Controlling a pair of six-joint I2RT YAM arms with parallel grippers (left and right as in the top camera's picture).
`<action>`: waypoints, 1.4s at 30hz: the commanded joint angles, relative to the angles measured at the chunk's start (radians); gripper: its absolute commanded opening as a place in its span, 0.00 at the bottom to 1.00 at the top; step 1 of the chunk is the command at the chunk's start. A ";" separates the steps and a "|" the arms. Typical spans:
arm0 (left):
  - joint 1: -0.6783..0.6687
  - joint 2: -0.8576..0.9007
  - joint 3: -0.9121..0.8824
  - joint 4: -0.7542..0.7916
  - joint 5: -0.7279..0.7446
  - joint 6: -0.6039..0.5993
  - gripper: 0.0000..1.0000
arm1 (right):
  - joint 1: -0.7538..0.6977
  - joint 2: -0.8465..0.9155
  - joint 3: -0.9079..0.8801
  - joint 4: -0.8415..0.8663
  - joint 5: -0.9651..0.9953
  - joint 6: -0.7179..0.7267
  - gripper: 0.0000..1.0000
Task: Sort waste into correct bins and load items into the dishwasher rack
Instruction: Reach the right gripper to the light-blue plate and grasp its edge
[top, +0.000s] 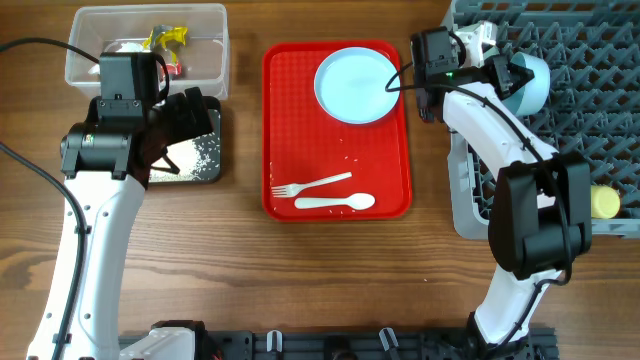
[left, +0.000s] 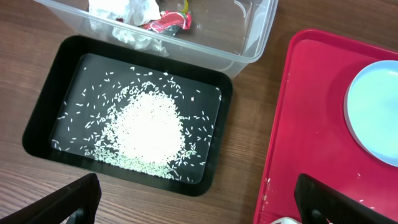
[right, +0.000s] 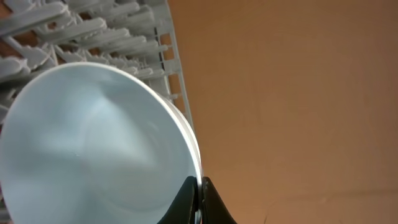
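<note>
My left gripper (top: 190, 113) (left: 199, 205) is open and empty, above the black bin (top: 205, 160) (left: 50, 112), which holds a pile of white rice (left: 149, 127). The clear bin (top: 205, 45) (left: 249, 43) behind it holds crumpled tissue (left: 124, 12), a red wrapper (left: 165, 23) and a yellow wrapper (top: 165, 38). My right gripper (top: 508, 78) (right: 199, 198) is shut on the rim of a light-blue bowl (top: 532, 85) (right: 93, 143), held on edge over the dishwasher rack (top: 590, 110) (right: 106, 28). A yellow cup (top: 605, 202) lies in the rack. The whitish cup and second bowl are out of view.
The flat red tray (top: 300, 120) (left: 311, 124) lies in the middle with the large light-blue plate (top: 355, 85) (left: 376, 112), a white fork (top: 310, 185) and a white spoon (top: 335, 203). A few rice grains lie on the tray. Bare wood table surrounds it.
</note>
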 joint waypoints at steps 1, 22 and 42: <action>0.005 0.001 0.003 0.003 -0.002 -0.012 1.00 | 0.001 0.023 -0.007 0.004 0.045 -0.085 0.04; 0.005 0.001 0.003 0.003 -0.002 -0.012 1.00 | 0.150 0.023 -0.007 -0.239 -0.177 0.103 0.63; 0.005 0.001 0.003 0.003 -0.002 -0.012 1.00 | 0.143 -0.325 0.179 -0.135 -1.200 0.172 0.85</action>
